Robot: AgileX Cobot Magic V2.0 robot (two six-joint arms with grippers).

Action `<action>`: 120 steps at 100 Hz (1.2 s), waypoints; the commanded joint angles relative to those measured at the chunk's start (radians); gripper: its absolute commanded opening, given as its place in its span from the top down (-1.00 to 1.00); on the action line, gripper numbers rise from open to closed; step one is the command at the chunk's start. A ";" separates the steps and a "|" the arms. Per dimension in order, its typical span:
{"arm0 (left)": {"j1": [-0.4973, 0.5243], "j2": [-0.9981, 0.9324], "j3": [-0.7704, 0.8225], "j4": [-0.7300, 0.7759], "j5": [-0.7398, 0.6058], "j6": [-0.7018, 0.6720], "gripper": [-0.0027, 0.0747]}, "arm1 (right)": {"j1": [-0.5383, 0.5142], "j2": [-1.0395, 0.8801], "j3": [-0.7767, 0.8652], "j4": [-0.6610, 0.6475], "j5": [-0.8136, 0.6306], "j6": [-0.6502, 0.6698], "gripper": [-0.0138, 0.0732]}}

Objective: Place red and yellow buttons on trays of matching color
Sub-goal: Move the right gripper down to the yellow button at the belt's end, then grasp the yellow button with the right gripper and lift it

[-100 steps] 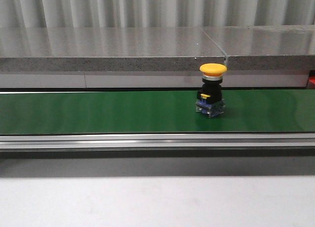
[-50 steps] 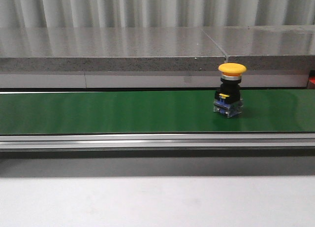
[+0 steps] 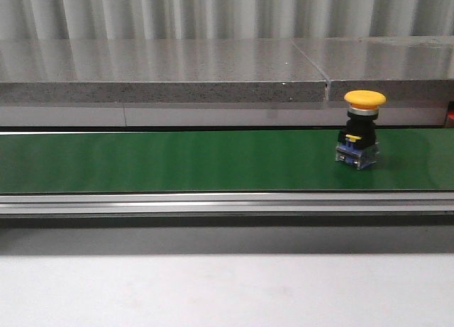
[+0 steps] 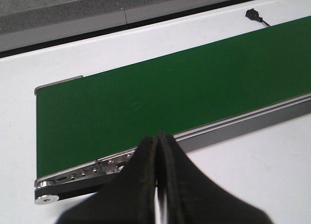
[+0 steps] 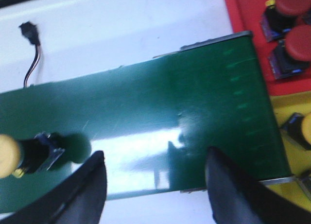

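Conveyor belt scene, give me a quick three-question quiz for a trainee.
1. True or false: the yellow button stands upright on the green belt.
2. Which arm's jaws are closed: A left, B right?
3. In the right wrist view, what colour tray holds the red buttons?

Key: 1 true. 2 A; the left gripper is shut, the right gripper open and empty. 3 red.
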 commanded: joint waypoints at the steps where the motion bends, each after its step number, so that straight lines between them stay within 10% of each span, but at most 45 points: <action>1: -0.008 0.002 -0.027 -0.024 -0.065 -0.003 0.98 | 0.048 -0.014 -0.037 0.006 0.000 -0.071 -0.36; 39: -0.008 0.002 -0.027 -0.024 -0.065 -0.003 0.98 | 0.222 0.218 -0.209 0.050 0.248 -0.269 -0.36; 92: -0.008 0.002 -0.027 -0.024 -0.065 -0.003 0.98 | 0.252 0.388 -0.266 0.050 0.130 -0.350 -0.35; 120: -0.008 0.002 -0.027 -0.024 -0.065 -0.003 0.98 | 0.252 0.387 -0.266 0.010 0.146 -0.350 0.32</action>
